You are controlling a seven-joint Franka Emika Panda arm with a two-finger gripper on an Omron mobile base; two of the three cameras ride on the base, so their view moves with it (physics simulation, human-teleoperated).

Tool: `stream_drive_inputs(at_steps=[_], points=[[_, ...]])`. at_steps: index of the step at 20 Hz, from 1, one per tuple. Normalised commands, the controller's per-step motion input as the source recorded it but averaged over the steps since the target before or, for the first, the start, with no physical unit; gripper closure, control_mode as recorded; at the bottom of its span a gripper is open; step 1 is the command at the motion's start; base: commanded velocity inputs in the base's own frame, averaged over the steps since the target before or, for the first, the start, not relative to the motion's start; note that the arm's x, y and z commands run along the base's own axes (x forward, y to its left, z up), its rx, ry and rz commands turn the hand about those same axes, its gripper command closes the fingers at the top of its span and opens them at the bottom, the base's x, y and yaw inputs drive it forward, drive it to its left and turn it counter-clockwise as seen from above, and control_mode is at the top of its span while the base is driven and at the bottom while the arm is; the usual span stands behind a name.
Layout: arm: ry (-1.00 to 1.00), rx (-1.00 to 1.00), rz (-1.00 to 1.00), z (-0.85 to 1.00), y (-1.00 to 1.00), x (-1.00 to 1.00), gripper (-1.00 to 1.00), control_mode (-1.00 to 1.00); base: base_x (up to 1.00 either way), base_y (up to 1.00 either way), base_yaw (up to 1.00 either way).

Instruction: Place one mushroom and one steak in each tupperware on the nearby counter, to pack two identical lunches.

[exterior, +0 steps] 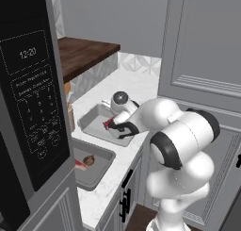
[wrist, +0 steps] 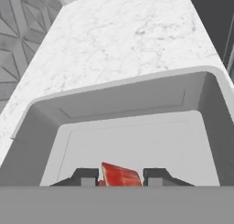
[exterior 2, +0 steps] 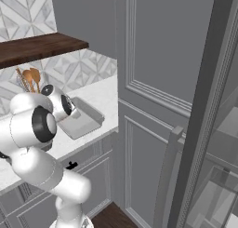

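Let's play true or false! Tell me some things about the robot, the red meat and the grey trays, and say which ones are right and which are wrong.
1. The gripper is holding a red steak between its fingertips. True.
2. The steak in the gripper is over the dark wooden top. False: it is over the far tupperware.
3. The near tupperware already has a mushroom and some red meat in it. True.
4. The trays sit on the floor. False: both sit on the white counter.
5. The microwave display shows 12:20. True.
6. The far tray is packed full of food. False: the hand view shows its floor bare.
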Motion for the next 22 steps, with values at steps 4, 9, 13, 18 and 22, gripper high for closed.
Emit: stream_drive_inputs(at_steps=[4,9,13,18,22], points=[[0.0,0.03,0.0,0.0,0.0,0.0,-1.0,-1.0,0.0,0.0,0.0],[0.0,0.0,0.0,0.17,0.0,0.0,-1.0,-1.0,0.0,0.0,0.0],[-0.02,0.0,-0.01,0.61,-0.01,-0.3,-1.0,-1.0,0.0,0.0,0.0],[-0.01,0.06,0.0,0.64,-0.16,-0.67,-1.0,-1.0,0.0,0.0,0.0],[0.08,0.05,0.12,0.57,-0.31,-0.67,-1.0,-1.0,0.0,0.0,0.0]])
